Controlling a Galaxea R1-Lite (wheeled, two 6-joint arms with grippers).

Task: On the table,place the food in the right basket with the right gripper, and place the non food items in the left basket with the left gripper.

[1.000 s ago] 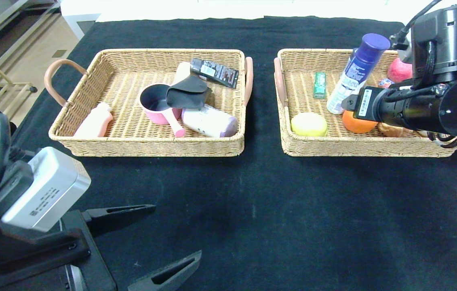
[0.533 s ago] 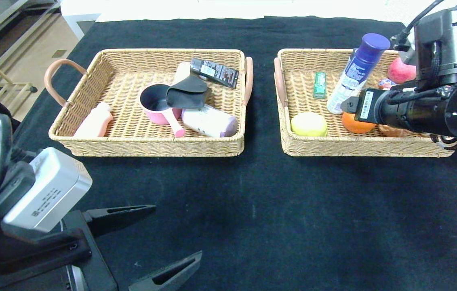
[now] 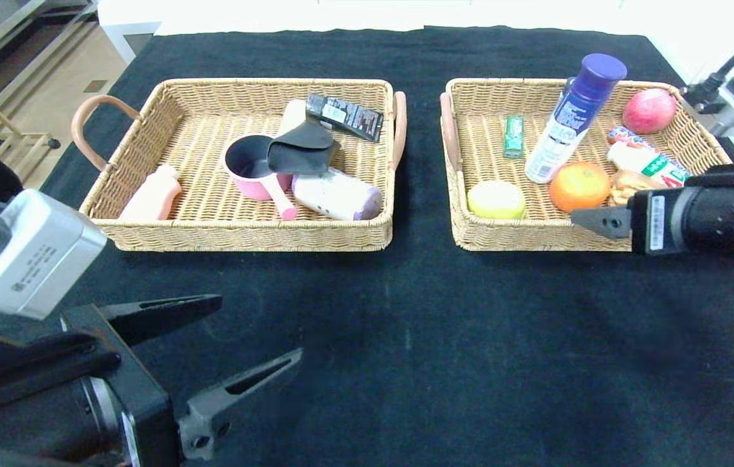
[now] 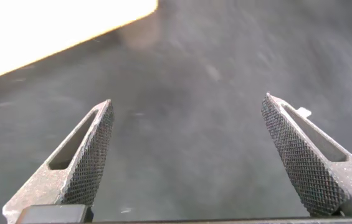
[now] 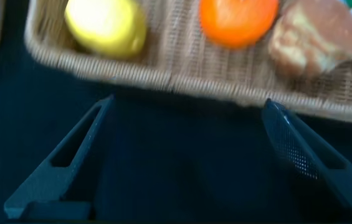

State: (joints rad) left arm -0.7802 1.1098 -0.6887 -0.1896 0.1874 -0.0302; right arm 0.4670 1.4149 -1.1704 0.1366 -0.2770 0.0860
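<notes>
The left basket [image 3: 146, 240] holds the pink saucepan [image 3: 251, 170], the black pouch [image 3: 302, 152] and the white canister with a purple lid [image 3: 337, 194]. The right basket [image 3: 522, 239] holds the blue-capped bottle [image 3: 571, 117], leaning, the orange [image 3: 579, 186] and the bun [image 3: 629, 183]. My right gripper [image 3: 594, 220] is open and empty, just in front of the right basket's near rim. In the right wrist view [image 5: 188, 102] it hovers over black cloth, with the orange [image 5: 238, 18] and the bun [image 5: 316, 34] beyond the rim. My left gripper [image 3: 260, 327] is open and empty over the near left of the table [image 3: 405, 337]; it also shows in the left wrist view [image 4: 188, 99].
The left basket also holds a pink bottle [image 3: 152, 194] and a dark packet [image 3: 345, 115]. The right basket also holds a yellow round item [image 3: 496, 199], a green pack [image 3: 513, 136], a red apple [image 3: 649, 110] and a white wrapped packet [image 3: 646, 162].
My right arm has pulled back from over the right basket to just in front of its near rim, uncovering the white wrapped packet. My left gripper has shifted a little left and farther.
</notes>
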